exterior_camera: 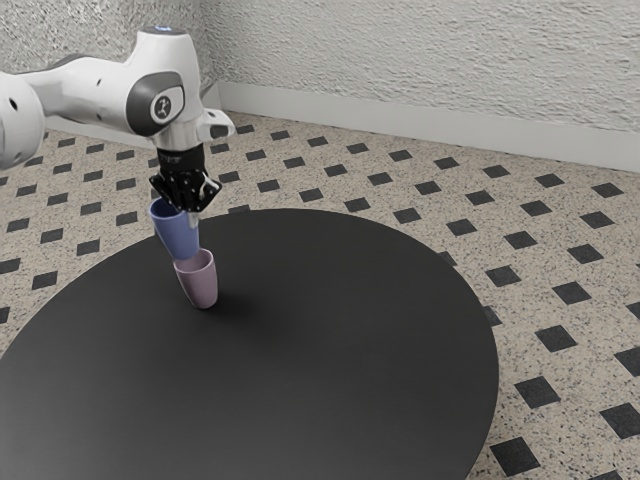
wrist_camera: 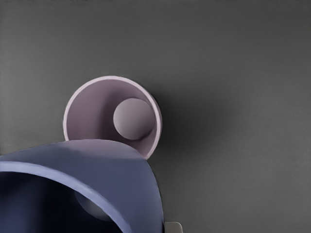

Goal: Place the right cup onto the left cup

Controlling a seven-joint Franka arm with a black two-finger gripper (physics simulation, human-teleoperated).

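The counter is dark, smooth and rounded. With twelve o'clock at the exterior view's far edge, a mauve cup stands on it, mouth up, toward eleven o'clock from the middle. A soft shadow spreads from its base toward three o'clock.

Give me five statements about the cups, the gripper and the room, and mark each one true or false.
1. The gripper is holding the blue cup. True.
2. The pink cup is on the table with its opening up. True.
3. The blue cup is fully nested inside the pink cup. False: it is held higher, and the pink cup's inside shows in the wrist view.
4. The tabletop is white. False: it is black.
5. The floor has dark squares on a lighter, speckled ground. True.
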